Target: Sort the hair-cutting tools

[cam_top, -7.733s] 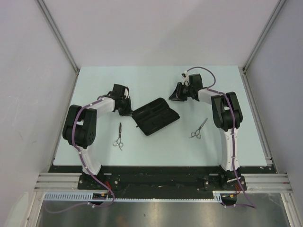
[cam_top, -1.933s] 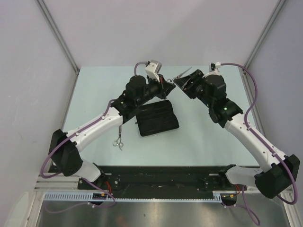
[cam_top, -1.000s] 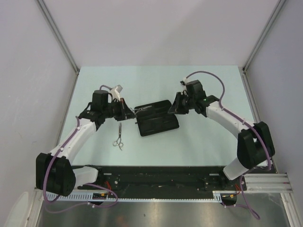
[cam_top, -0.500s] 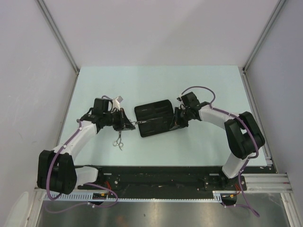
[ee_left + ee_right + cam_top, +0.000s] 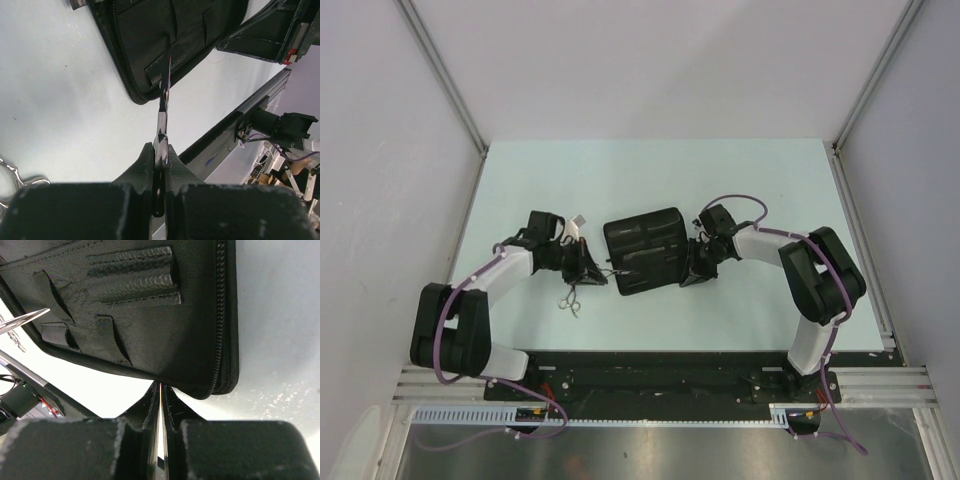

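Observation:
The black case [image 5: 645, 250] lies open mid-table. My left gripper [image 5: 592, 272] is shut on a slim silver pair of scissors [image 5: 163, 107]. Its blades point at an elastic loop of the case [image 5: 165, 30], with the tip at the loop. My left gripper also shows in the left wrist view [image 5: 160, 150]. A second pair of scissors [image 5: 570, 298] lies on the table just below it, and its rings show in the left wrist view [image 5: 11, 176]. My right gripper [image 5: 693, 275] is shut, its tips [image 5: 160, 388] against the case's near edge [image 5: 150, 330]. I see no combs.
The right arm's wrist [image 5: 270, 30] sits just beyond the case, across from the scissor tip [image 5: 22, 319]. The table's black front rail [image 5: 650, 362] runs below both grippers. Grey walls enclose the pale table [image 5: 650, 175].
Both arms have drawn in toward the case. The left gripper has brought the scissors' tip down to the case's loops. The case has turned a little. The right gripper has slid to its near corner.

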{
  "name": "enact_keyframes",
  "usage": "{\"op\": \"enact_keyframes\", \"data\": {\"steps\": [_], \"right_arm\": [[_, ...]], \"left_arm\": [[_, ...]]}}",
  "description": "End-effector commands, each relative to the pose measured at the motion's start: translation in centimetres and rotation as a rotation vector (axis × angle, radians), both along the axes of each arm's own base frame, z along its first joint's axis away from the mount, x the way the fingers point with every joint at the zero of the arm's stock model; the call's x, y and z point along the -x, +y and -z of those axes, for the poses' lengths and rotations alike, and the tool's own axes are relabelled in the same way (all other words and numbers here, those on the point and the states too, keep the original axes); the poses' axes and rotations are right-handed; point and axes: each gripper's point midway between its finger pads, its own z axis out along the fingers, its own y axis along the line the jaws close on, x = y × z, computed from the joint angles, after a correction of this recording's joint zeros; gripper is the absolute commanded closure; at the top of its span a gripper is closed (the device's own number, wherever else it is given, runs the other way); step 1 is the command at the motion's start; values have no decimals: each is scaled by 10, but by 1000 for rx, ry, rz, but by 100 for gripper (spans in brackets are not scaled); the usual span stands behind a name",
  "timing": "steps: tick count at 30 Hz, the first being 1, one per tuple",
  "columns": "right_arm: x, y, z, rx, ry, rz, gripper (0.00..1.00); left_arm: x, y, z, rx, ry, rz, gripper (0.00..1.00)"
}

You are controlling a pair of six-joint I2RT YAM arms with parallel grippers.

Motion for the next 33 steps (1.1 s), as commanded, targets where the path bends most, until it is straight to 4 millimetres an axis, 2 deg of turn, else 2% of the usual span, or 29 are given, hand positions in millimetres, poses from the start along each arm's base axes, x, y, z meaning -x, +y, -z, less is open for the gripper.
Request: {"op": "enact_keyframes", "data": {"steps": [1, 9, 15, 18, 23, 24, 25, 26, 33], "right_arm": [[-4, 4, 5, -4, -22, -7, 92], [-7, 7, 5, -18, -38, -12, 92], [-8, 7, 7, -14, -37, -13, 92], [-8, 7, 8, -17, -32, -13, 93], [-9, 7, 10, -28, -26, -14, 93], [-8, 7, 10, -29, -26, -16, 93], [-8, 7, 10, -30, -24, -17, 93], [-8, 7, 11, -29, -22, -15, 93], [-7, 6, 13, -26, -18, -21, 93]], "left_arm": [[-3, -2, 3, 20, 6, 25, 100], [-7, -10, -4, 133, -21, 29, 100], [-5, 4, -8, 148, -41, -21, 100], [-4, 3, -10, 171, -58, -33, 100], [-14, -3, -13, 257, -114, -67, 100], [-12, -2, -8, 274, -77, -104, 99], [-22, -4, -18, 317, -160, -100, 100], [-23, -4, -19, 342, -155, -116, 99], [-20, -6, -9, 360, -107, -131, 99]]}}
